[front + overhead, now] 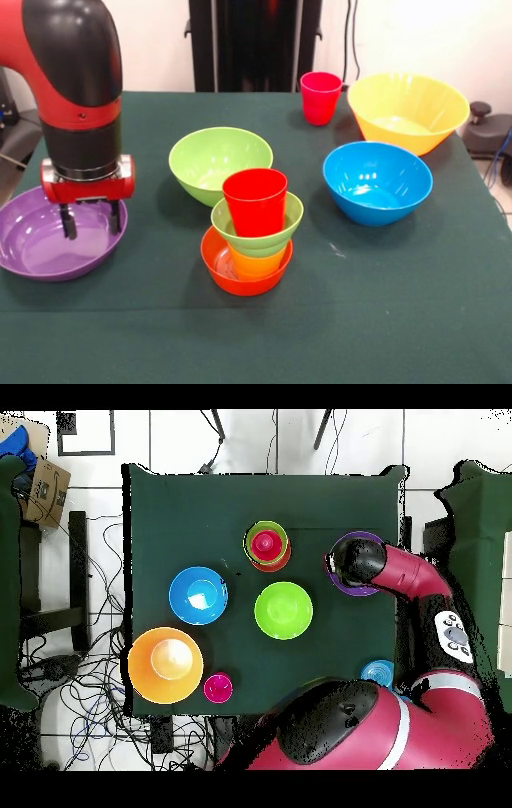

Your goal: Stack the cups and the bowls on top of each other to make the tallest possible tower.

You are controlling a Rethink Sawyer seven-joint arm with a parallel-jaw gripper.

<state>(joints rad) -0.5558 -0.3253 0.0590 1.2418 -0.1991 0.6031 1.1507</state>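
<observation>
Sitting nearest cam: tower [250,236], small orange bowl [240,276] at base, yellow-orange cup [254,262] inside, small green bowl [264,234] over that, red cup [255,202] on top, roughly mid-table.

Hovering w/ gripper [92,219] over purple bowl [36,248], fingers [69,223] spread, holding nothing, tips down inside bowl. Judging step as: reaching for purple bowl, grasp not yet made. Next move prob calling for closing on its rim; wide shallow shape likely sitting badly atop narrow red cup, so looking risky.

Noting edges: purple bowl lying close to table [384,320] side edge in front view. Leaving open room along near strip. Standing well apart: large green bowl [220,162] just behind tower, blue bowl [377,182], yellow bowl [407,108], pink cup [320,98] toward far side.
</observation>
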